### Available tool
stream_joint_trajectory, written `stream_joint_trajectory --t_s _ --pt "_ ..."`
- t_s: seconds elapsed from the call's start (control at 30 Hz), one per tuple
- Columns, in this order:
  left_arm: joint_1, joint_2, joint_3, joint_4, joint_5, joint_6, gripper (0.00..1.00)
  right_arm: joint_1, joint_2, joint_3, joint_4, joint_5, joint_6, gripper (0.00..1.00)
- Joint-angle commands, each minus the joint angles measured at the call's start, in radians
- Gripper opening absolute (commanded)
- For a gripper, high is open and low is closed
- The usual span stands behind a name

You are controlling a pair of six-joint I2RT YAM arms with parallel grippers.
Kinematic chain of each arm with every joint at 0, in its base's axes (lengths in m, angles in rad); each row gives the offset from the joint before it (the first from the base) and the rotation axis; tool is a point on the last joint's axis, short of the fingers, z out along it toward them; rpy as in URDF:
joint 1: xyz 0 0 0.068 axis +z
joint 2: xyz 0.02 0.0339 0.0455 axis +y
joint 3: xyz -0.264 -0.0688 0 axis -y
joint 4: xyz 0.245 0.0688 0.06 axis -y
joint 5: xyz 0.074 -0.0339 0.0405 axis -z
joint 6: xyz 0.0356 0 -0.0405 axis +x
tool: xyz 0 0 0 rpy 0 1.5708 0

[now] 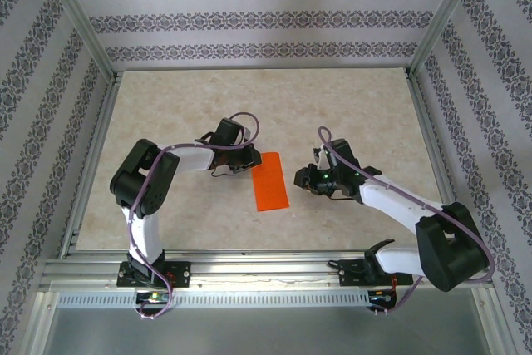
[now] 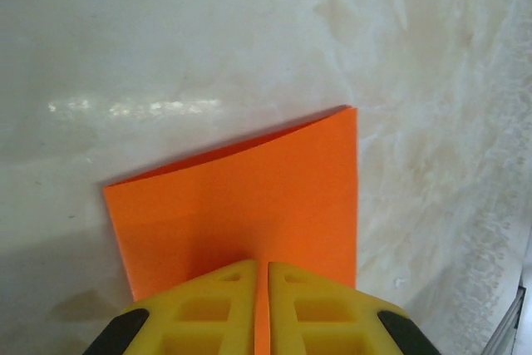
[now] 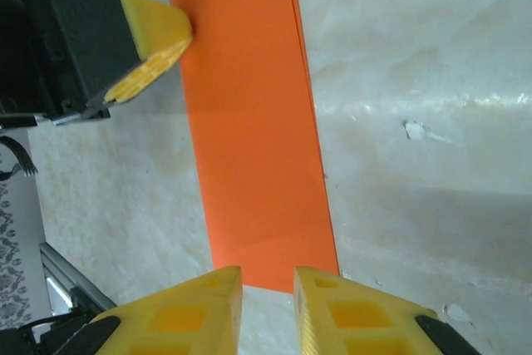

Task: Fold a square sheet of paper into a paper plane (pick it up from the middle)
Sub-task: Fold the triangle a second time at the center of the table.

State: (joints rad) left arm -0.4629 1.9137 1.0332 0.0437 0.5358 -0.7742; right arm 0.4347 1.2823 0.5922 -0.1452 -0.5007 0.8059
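The square sheet of paper (image 1: 270,182) is bright orange and lies on the table as a narrow folded rectangle. My left gripper (image 1: 249,162) reaches it from the left, at its far end. In the left wrist view the left gripper (image 2: 262,265) is nearly shut, with the orange paper (image 2: 249,205) showing in the thin slit between its jaws. The right wrist view shows a yellow left finger (image 3: 154,35) at the paper's (image 3: 253,122) far left corner. My right gripper (image 1: 306,180) sits just right of the sheet. The right gripper (image 3: 268,276) is open a little at the near edge, holding nothing.
The pale marbled table (image 1: 183,114) is bare around the sheet. Aluminium rails (image 1: 249,257) frame it, and patterned walls (image 1: 249,18) close in the back and sides. Both arm bases stand at the near edge.
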Motion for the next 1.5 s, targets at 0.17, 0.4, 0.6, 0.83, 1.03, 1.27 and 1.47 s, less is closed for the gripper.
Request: stream_joint_trajectory --t_s 0.17,0.4,0.6,0.83,1.03,1.27,1.47 --pt "0.011 0.011 -0.126 0.094 0.008 -0.002 0.13 0.052 0.12 -0.019 0.034 -0.087 0.049 0.31" --pt "0.012 0.013 -0.143 0.134 0.027 0.013 0.14 0.062 0.168 0.001 0.079 -0.116 0.089 0.36" --pt "0.012 0.031 -0.102 0.136 0.048 0.044 0.14 0.063 0.232 0.054 0.117 -0.155 0.111 0.39" --pt "0.012 0.065 -0.061 0.159 0.102 0.068 0.14 0.059 0.325 0.104 0.211 -0.19 0.145 0.39" --pt "0.012 0.084 -0.019 0.128 0.108 0.096 0.14 0.047 0.385 0.128 0.302 -0.2 0.177 0.38" --pt "0.009 0.011 0.026 0.11 0.119 0.126 0.26 0.022 0.425 0.142 0.343 -0.242 0.174 0.31" --pt "0.004 -0.145 0.006 0.061 0.074 0.184 0.42 0.004 0.434 0.135 0.354 -0.26 0.164 0.26"
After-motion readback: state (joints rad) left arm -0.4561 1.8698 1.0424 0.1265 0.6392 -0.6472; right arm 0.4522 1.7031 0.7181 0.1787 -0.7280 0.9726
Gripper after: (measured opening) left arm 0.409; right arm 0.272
